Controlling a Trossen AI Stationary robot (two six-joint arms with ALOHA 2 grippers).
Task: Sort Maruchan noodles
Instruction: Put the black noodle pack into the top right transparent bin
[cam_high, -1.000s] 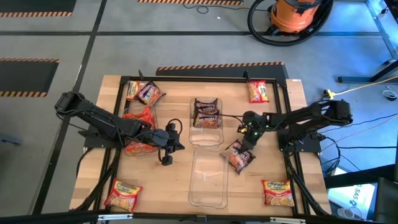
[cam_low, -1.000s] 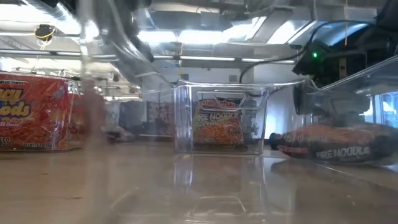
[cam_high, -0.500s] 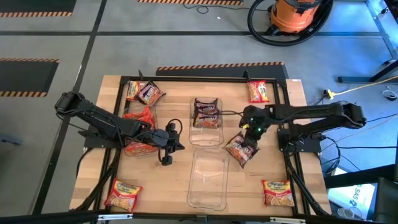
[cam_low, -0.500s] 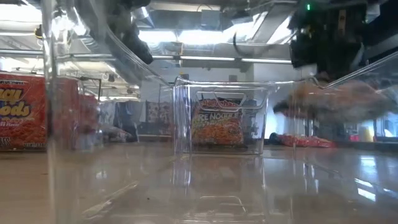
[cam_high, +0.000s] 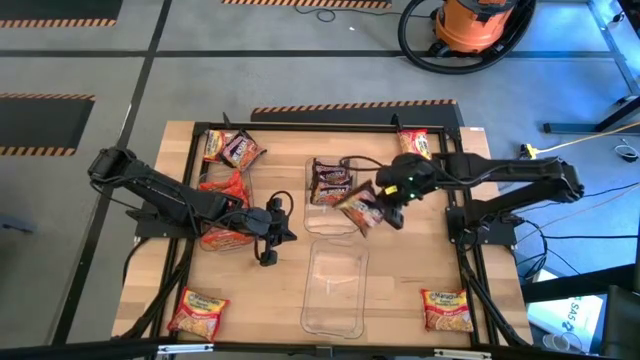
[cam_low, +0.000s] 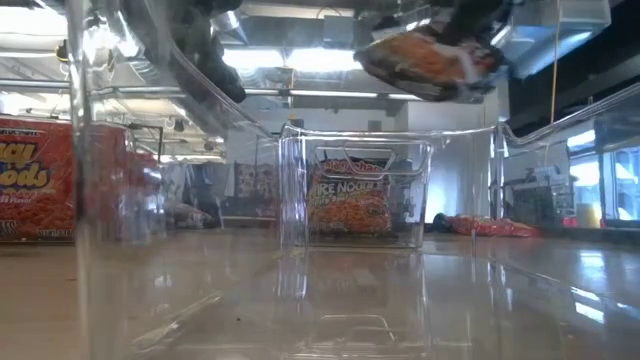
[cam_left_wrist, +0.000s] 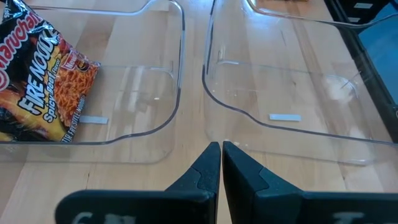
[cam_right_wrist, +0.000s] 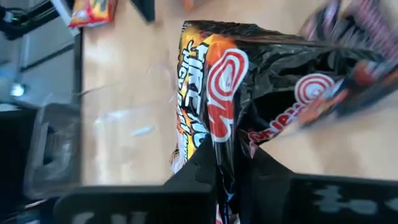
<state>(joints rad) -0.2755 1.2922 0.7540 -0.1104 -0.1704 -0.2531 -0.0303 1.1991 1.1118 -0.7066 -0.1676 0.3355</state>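
Three clear bins on my table | right gripper pinching a dark noodle packet aloft beside the middle bin | left gripper pressed together, empty | risk — floppy packet hangs crooked, snags the rim, drops outside

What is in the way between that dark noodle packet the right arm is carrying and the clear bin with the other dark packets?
Nothing visible. The right end effector holds the dark packet in the air beside the clear bin, above its rim. That bin is open-topped and already holds dark packets. The left end effector waits across the table.
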